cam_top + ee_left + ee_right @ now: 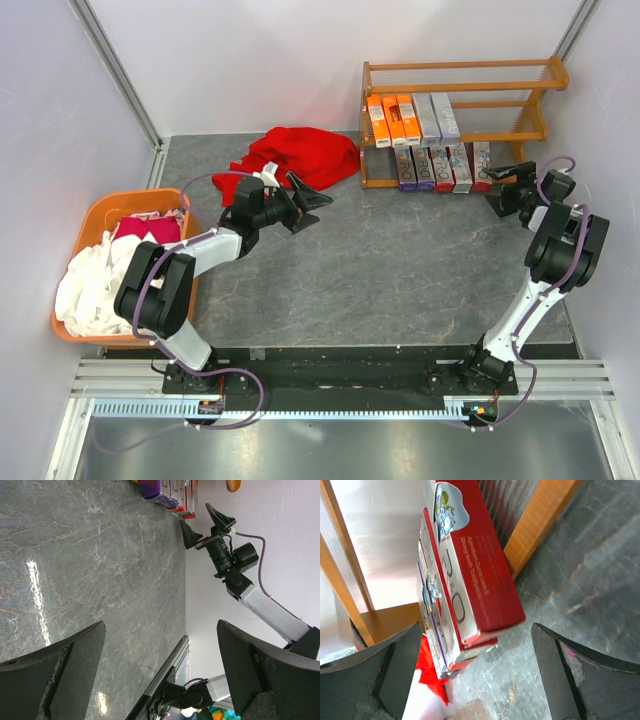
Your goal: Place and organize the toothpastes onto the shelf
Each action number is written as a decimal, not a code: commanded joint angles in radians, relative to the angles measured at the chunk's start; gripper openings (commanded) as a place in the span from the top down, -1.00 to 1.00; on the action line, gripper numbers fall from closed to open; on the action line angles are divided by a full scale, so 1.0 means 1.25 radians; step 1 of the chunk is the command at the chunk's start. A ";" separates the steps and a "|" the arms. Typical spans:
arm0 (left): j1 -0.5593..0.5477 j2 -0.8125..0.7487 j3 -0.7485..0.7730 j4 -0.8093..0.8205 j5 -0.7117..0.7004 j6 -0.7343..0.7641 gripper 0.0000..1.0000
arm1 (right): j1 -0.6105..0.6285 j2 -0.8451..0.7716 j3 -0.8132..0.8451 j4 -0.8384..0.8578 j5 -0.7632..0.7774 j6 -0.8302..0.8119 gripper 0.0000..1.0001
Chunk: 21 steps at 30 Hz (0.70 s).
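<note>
The wooden shelf [549, 76] stands at the back right. Three orange toothpastes [392, 119] and two silver-grey ones [436, 118] lie on its middle tier. Purple, red and silver toothpastes [445, 165] lie side by side on the bottom tier, ends sticking out in front. My right gripper [502, 186] is open and empty, just right of the bottom row; in the right wrist view the red box [485, 575] lies just ahead of the open gripper [475, 680]. My left gripper [310, 201] is open and empty over the table, near the red cloth; it also shows in the left wrist view [160, 680].
A red cloth [300, 155] lies crumpled at the back middle. An orange plastic basket [100, 215] with white and pink cloths sits at the left edge. White walls close in the back and sides.
</note>
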 commanded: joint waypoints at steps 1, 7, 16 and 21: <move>0.005 -0.012 0.027 0.014 0.015 0.044 -0.99 | -0.004 -0.078 -0.046 -0.029 0.056 -0.048 -0.96; 0.004 -0.022 0.028 0.014 0.017 0.047 -0.99 | 0.002 -0.144 -0.111 -0.008 0.068 -0.034 -0.96; 0.004 -0.081 0.050 -0.093 -0.045 0.133 -0.99 | 0.077 -0.304 -0.128 -0.116 0.118 -0.119 -0.96; 0.004 -0.135 0.086 -0.219 -0.103 0.223 -0.99 | 0.166 -0.398 -0.111 -0.219 0.173 -0.226 -0.96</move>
